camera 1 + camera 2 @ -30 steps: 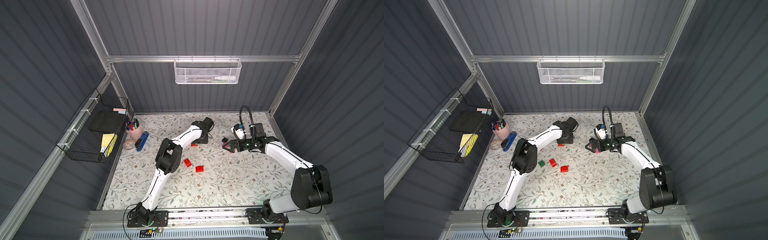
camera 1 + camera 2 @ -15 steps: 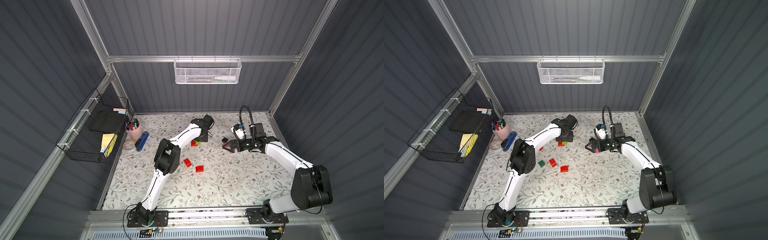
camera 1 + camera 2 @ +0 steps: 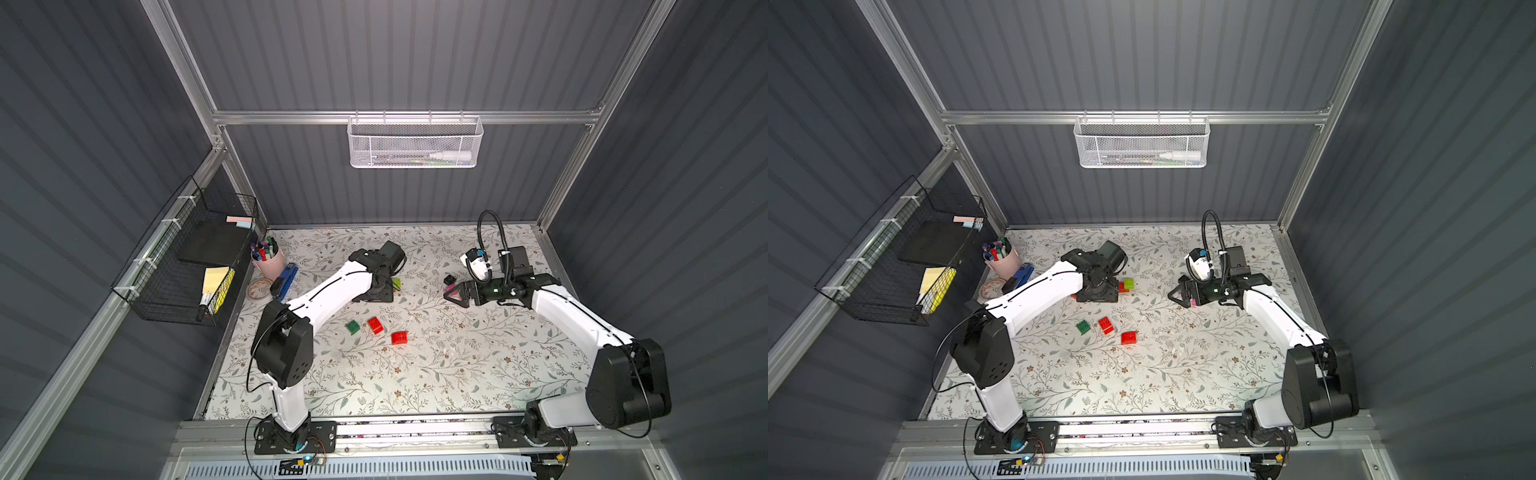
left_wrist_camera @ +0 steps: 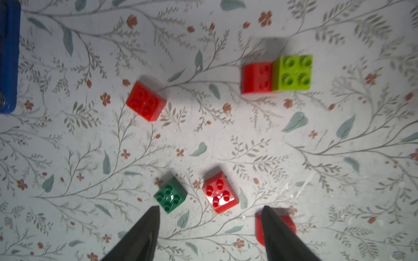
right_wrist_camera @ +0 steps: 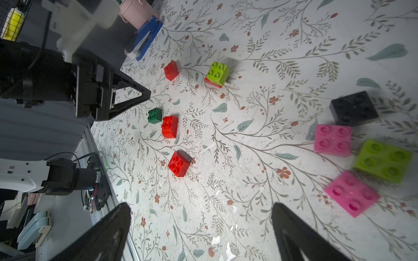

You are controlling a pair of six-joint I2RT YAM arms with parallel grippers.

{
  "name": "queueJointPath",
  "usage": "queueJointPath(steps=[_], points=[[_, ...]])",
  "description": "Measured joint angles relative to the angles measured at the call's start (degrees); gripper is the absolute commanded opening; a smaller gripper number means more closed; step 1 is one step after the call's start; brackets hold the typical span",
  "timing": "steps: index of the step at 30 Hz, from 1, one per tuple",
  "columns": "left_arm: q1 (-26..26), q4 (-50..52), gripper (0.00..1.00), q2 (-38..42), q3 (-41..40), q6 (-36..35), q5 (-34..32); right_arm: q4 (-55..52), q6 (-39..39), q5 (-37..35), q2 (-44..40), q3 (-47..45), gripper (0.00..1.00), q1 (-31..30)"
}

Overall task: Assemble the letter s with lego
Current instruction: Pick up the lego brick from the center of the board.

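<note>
Red, green, pink and black plastic bricks with bumps on top lie spread over the flowery table cover (image 3: 436, 365).

A little below the middle of both top views, the left gripper (image 4: 210, 207) points down at the table. Its jaws stand partly apart and hold nothing. Just beside it sits a lime green square plastic brick (image 4: 293, 73). It is stuck on top of a red plastic bottom brick (image 4: 256, 78), and half of the red one pokes out. A lone red square brick (image 4: 146, 101) lies near that pair without touching it. In the top views the arm hides nearly all of it.

Lower in the frame, three bricks lie in a loose row. They are a dark green square brick (image 3: 353, 327), a middle red brick (image 3: 375, 325) just beside it, and an end red brick (image 3: 399, 337) a bit apart.

Right of the middle, the right gripper (image 5: 201, 207) reaches in and points toward the left side of the frame. Its jaws are spread wide with nothing between them. Four more bricks lie close together by it: a black square brick (image 5: 354, 108), a pink square brick (image 5: 332, 140), a second lime green brick (image 5: 383, 160) and a second pink brick (image 5: 351, 193). I cannot tell if they touch.

At the left edge of the table stand a pink cup of pens (image 3: 269, 262) and a blue stapler (image 3: 286, 278).
</note>
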State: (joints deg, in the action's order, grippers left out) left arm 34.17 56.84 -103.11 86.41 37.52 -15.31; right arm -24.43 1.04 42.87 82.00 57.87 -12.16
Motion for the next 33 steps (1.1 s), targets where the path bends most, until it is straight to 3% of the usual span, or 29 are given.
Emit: queueJointPath(steps=[14, 28, 33], points=[[-3.08, -3.54, 0.71, 5.38, -18.71, 12.68, 2.86, -0.63, 0.5, 0.07, 0.26, 0.22, 0.99, -2.93], [-6.54, -12.81, 0.67, 5.6, -22.88, 14.27, 5.53, -0.7, 0.48, 0.07, 1.97, 1.03, 0.99, -3.34], [-6.86, -14.99, 0.58, 4.52, -23.15, 14.1, 5.73, -0.72, 0.5, 0.04, 2.19, 1.07, 0.99, -3.45]])
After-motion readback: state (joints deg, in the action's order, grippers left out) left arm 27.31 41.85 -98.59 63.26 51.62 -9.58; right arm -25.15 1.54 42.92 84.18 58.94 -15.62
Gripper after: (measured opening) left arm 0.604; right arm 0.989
